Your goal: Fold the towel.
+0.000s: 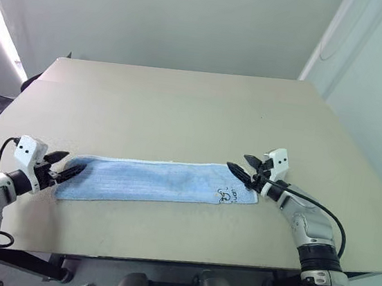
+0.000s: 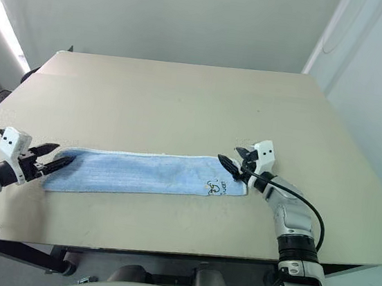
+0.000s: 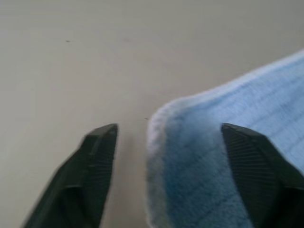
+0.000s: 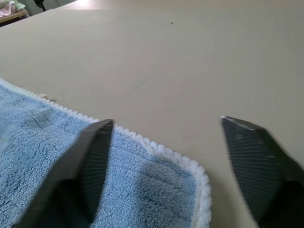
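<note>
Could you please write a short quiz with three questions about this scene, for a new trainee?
1. True or false: the towel lies as a long strip across the table.
2. Near which gripper is the dark embroidered mark? A) left gripper B) right gripper
3. Fill in: both grippers have their fingers ____ at the towel's two ends.

Key
1. True.
2. B: the mark sits at the end by the right gripper.
3. Open: in each wrist view the two fingers stand apart over a corner of the towel, not closed on it.
</note>
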Motion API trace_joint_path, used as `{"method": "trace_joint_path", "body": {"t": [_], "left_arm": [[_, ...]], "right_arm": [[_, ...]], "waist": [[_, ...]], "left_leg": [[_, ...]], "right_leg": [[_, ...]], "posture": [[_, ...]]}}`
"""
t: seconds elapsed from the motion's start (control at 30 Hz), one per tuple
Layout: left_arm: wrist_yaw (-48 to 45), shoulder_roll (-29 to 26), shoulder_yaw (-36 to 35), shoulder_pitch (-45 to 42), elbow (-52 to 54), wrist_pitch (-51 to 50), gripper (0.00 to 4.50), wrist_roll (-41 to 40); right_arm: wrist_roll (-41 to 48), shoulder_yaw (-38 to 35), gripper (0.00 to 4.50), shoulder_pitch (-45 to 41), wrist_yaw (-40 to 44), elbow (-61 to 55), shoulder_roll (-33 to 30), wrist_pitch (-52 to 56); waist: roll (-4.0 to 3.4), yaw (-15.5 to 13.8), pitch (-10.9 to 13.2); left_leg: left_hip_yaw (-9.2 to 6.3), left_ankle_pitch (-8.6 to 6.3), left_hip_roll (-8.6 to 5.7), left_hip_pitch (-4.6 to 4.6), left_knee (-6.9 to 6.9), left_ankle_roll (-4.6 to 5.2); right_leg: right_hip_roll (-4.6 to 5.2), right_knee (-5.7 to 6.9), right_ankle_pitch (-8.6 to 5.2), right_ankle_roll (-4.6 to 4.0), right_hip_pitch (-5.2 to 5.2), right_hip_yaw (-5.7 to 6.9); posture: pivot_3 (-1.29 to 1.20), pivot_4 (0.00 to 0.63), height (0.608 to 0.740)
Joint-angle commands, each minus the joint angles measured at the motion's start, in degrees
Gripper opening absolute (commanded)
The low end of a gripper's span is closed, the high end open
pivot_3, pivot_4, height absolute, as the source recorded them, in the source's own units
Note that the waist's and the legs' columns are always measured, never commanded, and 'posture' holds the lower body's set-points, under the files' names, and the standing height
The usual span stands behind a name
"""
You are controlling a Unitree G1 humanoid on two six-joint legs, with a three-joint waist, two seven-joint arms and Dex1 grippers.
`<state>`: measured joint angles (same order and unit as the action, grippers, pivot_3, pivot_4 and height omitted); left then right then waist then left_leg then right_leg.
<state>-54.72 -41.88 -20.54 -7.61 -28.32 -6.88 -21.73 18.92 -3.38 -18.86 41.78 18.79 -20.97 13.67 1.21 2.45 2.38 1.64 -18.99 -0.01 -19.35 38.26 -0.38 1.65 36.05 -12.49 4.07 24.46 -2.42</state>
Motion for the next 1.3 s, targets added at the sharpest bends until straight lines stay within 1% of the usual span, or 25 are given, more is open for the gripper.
{"method": "trace_joint_path", "body": {"t": [0.03,0.07,0.17,0.2,0.3,0.33,0.4,0.47,0.53,0.63,0.73,0.93,1.1,1.23,1.3], "left_arm": [[3.12,-0.36,-6.5,-0.93,5.26,0.38,3.98,-4.32],[3.45,-0.19,-7.08,-0.52,6.74,-0.15,3.98,-5.05],[2.24,0.85,-8.22,3.76,18.36,-2.77,3.98,-9.29],[2.02,1.23,-8.14,5.0,22.02,-3.87,3.98,-10.67],[1.82,2.3,-5.87,9.38,31.49,-4.53,3.98,-10.73],[1.41,2.59,-4.89,11.23,34.36,-4.98,3.98,-10.85],[-0.13,2.83,-1.98,15.52,39.67,-6.64,3.98,-11.25],[-1.19,2.76,1.31,18.26,41.53,-5.48,3.98,-8.64],[-1.29,2.67,3.18,19.3,41.98,-4.36,3.98,-6.75],[-2.23,1.52,7.37,21.05,42.19,-0.69,3.98,-1.14],[-2.11,2.02,8.77,20.8,42.46,-0.41,3.98,-0.75],[-1.08,2.94,10.56,20.33,43.29,-0.09,3.98,-0.24],[-0.52,3.05,11.33,19.78,42.98,0.37,3.98,1.0],[-0.25,3.32,11.23,19.21,42.88,0.15,3.98,0.71],[-0.19,3.16,11.44,19.3,42.85,0.23,3.98,1.03]], "right_arm": [[4.22,-4.5,4.45,-3.48,-2.06,-4.31,-2.03,7.49],[5.87,-5.53,4.45,-4.08,-2.6,-5.25,-2.64,11.28],[13.24,-10.78,4.45,-7.04,-5.13,-7.08,-7.14,29.63],[14.35,-11.74,4.45,-7.45,-5.51,-7.19,-8.74,33.62],[16.27,-12.62,4.45,-6.07,-3.22,-8.41,-12.6,38.48],[17.91,-13.23,4.45,-6.59,-3.0,-7.63,-13.75,43.21],[22.76,-14.19,4.45,-9.16,0.68,-3.23,-17.83,56.7],[25.9,-13.39,4.45,-9.34,6.62,-1.12,-21.48,62.78],[26.87,-12.72,4.45,-9.17,8.82,-0.32,-22.89,65.23],[27.7,-10.01,4.45,-7.02,11.74,-1.68,-24.48,68.63],[27.44,-7.64,4.45,-5.36,13.05,-2.38,-24.43,69.7],[26.68,-5.77,4.45,-5.49,12.01,0.36,-20.34,70.3],[24.8,-4.91,4.45,-8.27,10.46,4.9,-16.77,69.08],[23.98,-6.33,4.45,-10.71,8.18,6.89,-13.73,68.33],[22.97,-7.56,4.45,-12.2,6.49,9.86,-12.22,66.86]], "waist": [[0.0,0.09,0.0],[0.0,0.07,0.0],[-0.04,0.03,0.01],[-0.06,0.0,0.02],[-0.03,-0.32,0.0],[-0.03,-0.31,0.0],[-0.08,-0.16,0.03],[-0.23,-0.06,0.09],[-0.22,0.06,0.1],[-0.19,0.18,0.1],[-0.19,0.14,0.1],[-0.2,0.19,0.1],[-0.1,0.41,0.04],[-0.03,1.16,-0.01],[-0.02,1.67,-0.02]], "left_leg": [[0.0,0.0,0.0,-0.01,0.01,0.0],[0.01,0.0,0.0,-0.03,0.01,0.0],[0.02,0.0,-0.01,-0.05,0.0,-0.01],[0.02,0.0,-0.02,-0.04,-0.01,-0.01],[0.0,-0.01,-0.03,-0.07,-0.07,-0.01],[0.0,-0.01,-0.03,-0.06,-0.09,-0.01],[0.01,-0.01,-0.02,-0.05,-0.08,-0.01],[0.09,0.0,-0.03,-0.04,-0.04,0.0],[0.16,0.0,-0.05,-0.04,-0.02,0.02],[0.14,0.01,-0.02,0.0,-0.01,0.02],[0.1,0.01,0.0,0.05,0.04,0.02],[0.13,0.01,0.05,0.01,0.04,0.02],[0.17,0.01,0.06,0.01,0.04,0.02],[0.18,0.01,0.18,0.09,0.08,0.02],[0.17,0.01,0.3,0.1,0.09,0.02]], "right_leg": [[0.02,0.01,0.0,0.0,0.02,-0.01],[0.06,0.01,0.0,0.0,0.05,-0.02],[0.15,0.0,0.01,0.0,0.07,-0.03],[0.18,0.0,0.01,-0.01,0.07,-0.04],[0.23,-0.07,0.0,-0.02,0.08,-0.01],[0.22,-0.07,-0.01,-0.03,0.07,-0.01],[0.12,-0.07,-0.02,-0.03,0.05,-0.03],[0.04,-0.08,-0.13,-0.21,0.03,-0.11],[-0.1,-0.09,-0.15,-0.21,0.0,-0.15],[-0.33,-0.09,-0.27,-0.05,-0.25,-0.16],[-0.54,-0.08,-0.25,-0.12,-0.27,-0.3],[-0.64,-0.08,-0.22,-0.1,-0.21,-0.39],[-0.65,-0.08,-0.2,-0.12,-0.2,-0.42],[-0.8,-0.05,-0.13,-0.23,-0.23,-0.46],[-0.93,-0.05,-0.1,-0.27,-0.24,-0.46]], "posture": [[0.0,0.0,0.74],[0.0,0.0,0.74],[0.0,0.0,0.74],[0.0,0.0,0.74],[0.0,0.0,0.74],[0.0,0.0,0.74],[0.0,0.0,0.74],[0.0,0.0,0.74],[0.0,0.0,0.74],[0.0,0.0,0.74],[0.0,0.0,0.74],[0.0,0.0,0.74],[0.0,0.0,0.74],[0.0,0.0,0.74],[0.0,0.0,0.74]]}}
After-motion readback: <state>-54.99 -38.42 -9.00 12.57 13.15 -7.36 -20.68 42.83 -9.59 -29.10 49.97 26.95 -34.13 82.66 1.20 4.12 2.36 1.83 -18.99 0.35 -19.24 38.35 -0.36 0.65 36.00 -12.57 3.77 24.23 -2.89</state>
